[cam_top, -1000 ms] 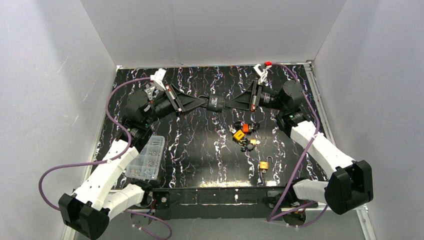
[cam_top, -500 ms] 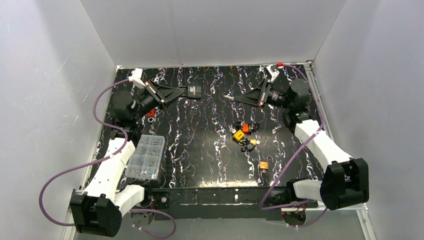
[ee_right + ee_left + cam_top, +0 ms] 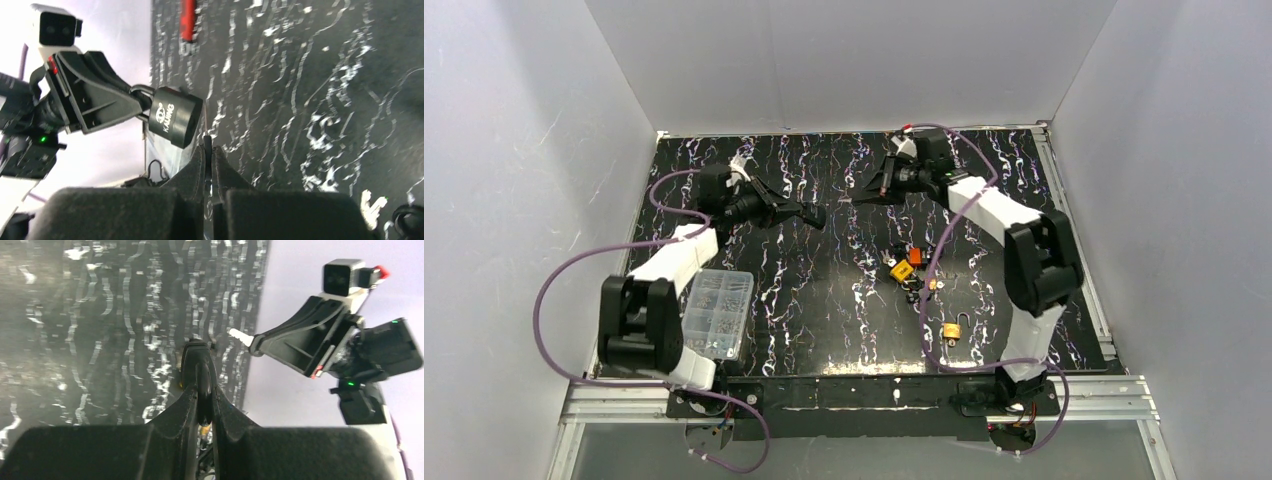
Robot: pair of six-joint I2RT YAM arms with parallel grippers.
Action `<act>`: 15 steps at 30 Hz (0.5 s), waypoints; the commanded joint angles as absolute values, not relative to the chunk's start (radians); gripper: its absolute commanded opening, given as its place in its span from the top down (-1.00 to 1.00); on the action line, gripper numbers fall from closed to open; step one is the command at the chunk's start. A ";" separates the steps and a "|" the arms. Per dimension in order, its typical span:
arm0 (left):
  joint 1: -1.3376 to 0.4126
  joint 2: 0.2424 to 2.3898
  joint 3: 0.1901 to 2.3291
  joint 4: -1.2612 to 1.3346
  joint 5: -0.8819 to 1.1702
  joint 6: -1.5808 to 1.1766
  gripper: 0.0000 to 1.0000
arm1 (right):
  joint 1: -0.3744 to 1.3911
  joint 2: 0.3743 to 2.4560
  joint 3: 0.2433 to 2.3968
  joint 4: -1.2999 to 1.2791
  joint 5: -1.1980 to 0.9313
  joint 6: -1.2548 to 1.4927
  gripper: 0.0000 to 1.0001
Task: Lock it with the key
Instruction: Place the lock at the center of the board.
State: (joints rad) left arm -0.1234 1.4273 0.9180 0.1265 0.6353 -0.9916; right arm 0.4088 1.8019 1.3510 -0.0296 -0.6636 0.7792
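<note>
The left gripper (image 3: 199, 399) is clamped shut on a black padlock (image 3: 197, 360), held over the far part of the table (image 3: 824, 320). The right gripper (image 3: 207, 152) is pinched on a key (image 3: 206, 139), which is aimed at the padlock, near but apart.

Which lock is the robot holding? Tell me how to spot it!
Find the far side of the black table. There the left gripper holds a black padlock by its shackle. It is black and held, while the brass padlock lies loose near the front.
</note>
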 commanded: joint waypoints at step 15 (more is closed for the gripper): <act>-0.132 1.732 1.247 -0.522 0.223 -0.540 -0.96 | 0.510 2.284 1.945 -0.511 -0.518 0.683 -0.22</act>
State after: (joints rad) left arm -0.1242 1.8660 1.2045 -0.3698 0.4103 -0.6376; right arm 0.5056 2.3123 1.8652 -0.4114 -0.5663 0.7483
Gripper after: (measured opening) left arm 0.974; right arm 0.553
